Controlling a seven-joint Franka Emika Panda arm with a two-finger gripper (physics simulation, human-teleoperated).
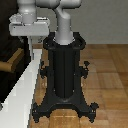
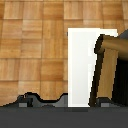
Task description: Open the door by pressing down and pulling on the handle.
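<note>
above the white frame (image 1: 22, 82), the gripper (image 1: 28, 31) hovers near the handle (image 1: 11, 62); finger state unclear.

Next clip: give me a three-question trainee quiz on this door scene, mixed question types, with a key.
1. True or false: the end effector is clamped on the handle.
2. In the exterior view, the door stands on which side of the robot's pedestal? A) that view's left B) that view's right C) behind it
3. Fill in: the floor looks like ____ parquet.

Key: 1. False; it hangs above the handle, apart from it, and whether it is open or shut cannot be told. 2. A. 3. wood.
</note>
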